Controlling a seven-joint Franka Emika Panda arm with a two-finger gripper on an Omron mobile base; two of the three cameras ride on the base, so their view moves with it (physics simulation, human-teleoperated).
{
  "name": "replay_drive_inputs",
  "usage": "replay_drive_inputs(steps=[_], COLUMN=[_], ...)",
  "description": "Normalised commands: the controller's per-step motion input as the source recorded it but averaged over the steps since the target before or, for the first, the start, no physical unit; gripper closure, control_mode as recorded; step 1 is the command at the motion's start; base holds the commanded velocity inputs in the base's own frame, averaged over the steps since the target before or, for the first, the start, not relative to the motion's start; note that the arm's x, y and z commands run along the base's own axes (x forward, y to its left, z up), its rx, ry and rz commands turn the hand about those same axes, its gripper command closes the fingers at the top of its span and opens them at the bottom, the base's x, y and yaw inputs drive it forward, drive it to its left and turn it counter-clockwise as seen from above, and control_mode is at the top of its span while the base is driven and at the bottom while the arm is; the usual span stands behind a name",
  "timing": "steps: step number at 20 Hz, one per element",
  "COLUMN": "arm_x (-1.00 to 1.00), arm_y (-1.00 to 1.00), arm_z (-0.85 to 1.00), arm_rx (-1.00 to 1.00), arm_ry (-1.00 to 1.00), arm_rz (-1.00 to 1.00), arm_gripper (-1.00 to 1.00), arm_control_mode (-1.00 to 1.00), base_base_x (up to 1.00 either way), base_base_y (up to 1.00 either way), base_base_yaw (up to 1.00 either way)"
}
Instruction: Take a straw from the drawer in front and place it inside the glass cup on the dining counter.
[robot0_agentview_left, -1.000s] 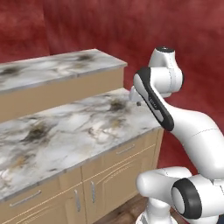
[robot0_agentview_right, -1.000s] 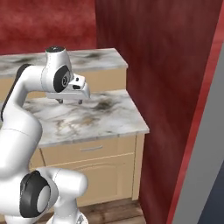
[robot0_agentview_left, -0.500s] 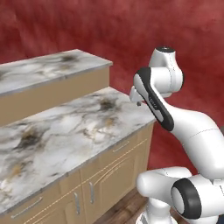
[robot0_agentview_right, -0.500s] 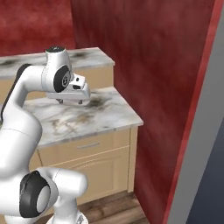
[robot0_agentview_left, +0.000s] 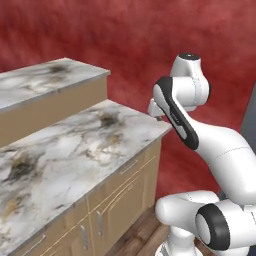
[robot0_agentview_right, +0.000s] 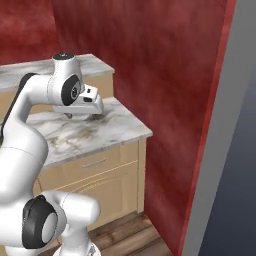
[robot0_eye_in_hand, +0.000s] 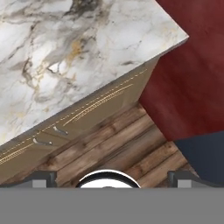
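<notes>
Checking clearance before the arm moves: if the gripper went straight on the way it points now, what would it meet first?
Probably the cabinet front just below the marble counter edge, or the wooden floor at its foot; depth is unclear.

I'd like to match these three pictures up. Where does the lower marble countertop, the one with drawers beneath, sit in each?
Left base view: the lower marble countertop runs from the lower left to the centre.
Right base view: it lies centre left, partly behind the white arm.
Hand view: it covers the upper left.
Shared landmark: its outer corner meeting the red wall.
</notes>
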Motion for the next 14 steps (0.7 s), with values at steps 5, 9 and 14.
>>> replay_drive_inputs(steps=[5,9,14], arm_x=[0.00,0.00,0.00], arm_y=[0.00,0.00,0.00], arm_z=[0.00,0.00,0.00], arm_rx=[0.00,0.00,0.00], arm_ry=[0.00,0.00,0.00], arm_rz=[0.00,0.00,0.00], arm_gripper=[-1.00,-1.00,-1.00], arm_control_mode=[1.00,1.00,1.00], base_base_x=[0.00,-0.02,-0.04], base_base_y=[0.49,0.54,0.52], base_base_yaw=[-0.27,-0.26,-0.23])
